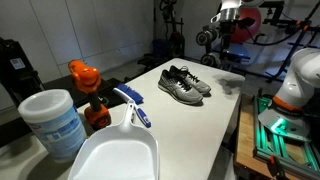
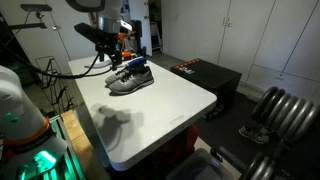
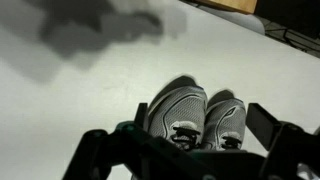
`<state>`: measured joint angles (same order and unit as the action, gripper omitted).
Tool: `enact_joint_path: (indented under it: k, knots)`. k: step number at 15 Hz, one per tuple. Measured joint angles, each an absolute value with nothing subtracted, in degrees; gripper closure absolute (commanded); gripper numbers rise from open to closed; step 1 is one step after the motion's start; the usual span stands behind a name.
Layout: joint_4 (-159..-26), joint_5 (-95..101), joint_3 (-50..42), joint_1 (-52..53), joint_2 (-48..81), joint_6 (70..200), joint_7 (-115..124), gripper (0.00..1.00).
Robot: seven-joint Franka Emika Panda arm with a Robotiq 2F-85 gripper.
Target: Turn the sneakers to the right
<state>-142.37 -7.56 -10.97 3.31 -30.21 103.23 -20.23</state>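
Item inventory — quantities per kind.

Sneakers (image 3: 200,115): two, forming one pair. Tabletop (image 1: 215,115): one.

In an exterior view, close to the camera: one white tub (image 1: 52,120), one orange and black drill (image 1: 86,78), one white dustpan (image 1: 115,152) and one blue-handled brush (image 1: 133,106).

In an exterior view, beyond the tabletop — one black box (image 2: 205,75).

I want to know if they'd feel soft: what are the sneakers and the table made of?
The sneakers look like matte gray mesh fabric, with fine texture on the toes in the wrist view; the paler soles are probably rubber or foam. The table looks smooth, hard and white, perhaps laminate or plastic; I can't tell which.
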Motion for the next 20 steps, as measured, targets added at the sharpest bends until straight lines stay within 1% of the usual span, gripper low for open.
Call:
enact_joint_path:
  k: [10, 14, 20]
  knots:
    - [-141.8, -7.6, -10.2, 3.1, -29.9, 103.3, -20.1, 0.0]
    - [-135.2, -7.6, -5.6, 3.1, -25.4, 103.3, -13.0, 0.0]
    - [-123.5, -5.1, 1.2, 3.0, -13.2, 103.6, 1.4, 0.0]
